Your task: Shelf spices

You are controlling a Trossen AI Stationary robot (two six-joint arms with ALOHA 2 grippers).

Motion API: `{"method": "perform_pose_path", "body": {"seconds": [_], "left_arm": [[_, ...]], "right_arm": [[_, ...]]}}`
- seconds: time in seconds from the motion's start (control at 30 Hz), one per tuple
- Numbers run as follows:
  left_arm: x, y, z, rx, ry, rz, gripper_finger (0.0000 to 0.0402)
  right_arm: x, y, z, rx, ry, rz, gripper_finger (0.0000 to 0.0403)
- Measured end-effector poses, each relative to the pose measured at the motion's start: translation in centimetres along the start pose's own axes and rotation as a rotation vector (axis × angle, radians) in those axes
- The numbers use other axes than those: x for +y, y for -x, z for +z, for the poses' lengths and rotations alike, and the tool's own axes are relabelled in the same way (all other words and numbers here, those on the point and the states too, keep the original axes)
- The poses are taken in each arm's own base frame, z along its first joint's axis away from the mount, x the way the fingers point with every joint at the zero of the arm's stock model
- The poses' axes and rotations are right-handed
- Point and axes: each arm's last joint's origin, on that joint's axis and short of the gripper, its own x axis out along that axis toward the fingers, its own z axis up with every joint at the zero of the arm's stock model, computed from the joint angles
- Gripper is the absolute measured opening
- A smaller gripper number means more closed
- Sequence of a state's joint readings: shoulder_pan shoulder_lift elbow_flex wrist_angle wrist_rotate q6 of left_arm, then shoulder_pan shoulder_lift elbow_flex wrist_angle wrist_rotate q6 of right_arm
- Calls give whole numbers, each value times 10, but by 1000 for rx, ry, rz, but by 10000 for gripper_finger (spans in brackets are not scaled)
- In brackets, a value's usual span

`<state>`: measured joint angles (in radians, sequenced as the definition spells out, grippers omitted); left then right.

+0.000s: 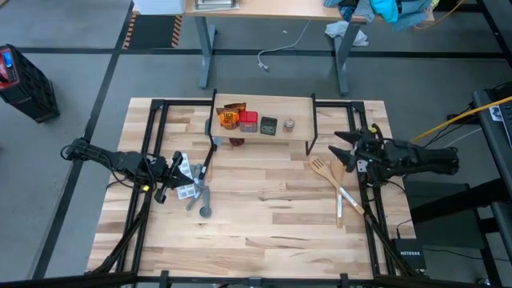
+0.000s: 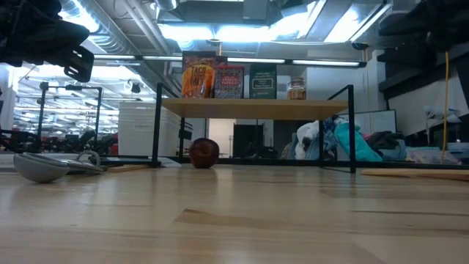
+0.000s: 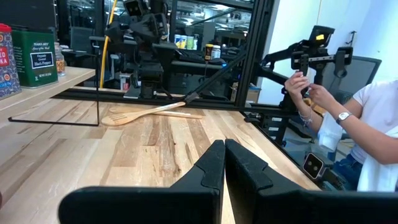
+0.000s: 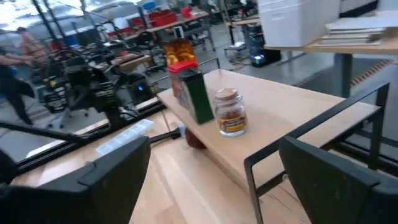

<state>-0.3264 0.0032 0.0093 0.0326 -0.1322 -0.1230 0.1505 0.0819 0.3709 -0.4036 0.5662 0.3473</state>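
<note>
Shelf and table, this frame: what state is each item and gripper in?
shelf: upright on the table, carrying four spices
orange packet: standing on shelf
red box: upright on shelf
dark box: upright on shelf
jar: upright, lidded
round red object: under shelf
left gripper: shut, empty
right gripper: open, empty

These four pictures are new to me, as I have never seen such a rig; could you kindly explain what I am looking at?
This is a two-armed robot at a big butcher-block table. One camera looks straight down, one sits at table height, and one rides on each wrist.

The left gripper, shut and empty, is near a white blister tray. The right gripper, open and empty, is beside pale wooden utensils.

On the narrow light-wood shelf with black legs stand shiny orange packets, a red box, a dark box and a small round jar. A dark red round thing lies underneath. A person shows beyond the table.
</note>
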Motion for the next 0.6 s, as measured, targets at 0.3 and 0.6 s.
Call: {"method": "perform_pose_path", "body": {"seconds": [0.3, 0.6], "left_arm": [[0, 0, 0, 1, 0, 0, 5], [0, 0, 0, 2, 0, 0, 5]], "right_arm": [[-2, 0, -15, -16, 53, 114, 363], [3, 1, -12, -12, 67, 259, 363]]}}
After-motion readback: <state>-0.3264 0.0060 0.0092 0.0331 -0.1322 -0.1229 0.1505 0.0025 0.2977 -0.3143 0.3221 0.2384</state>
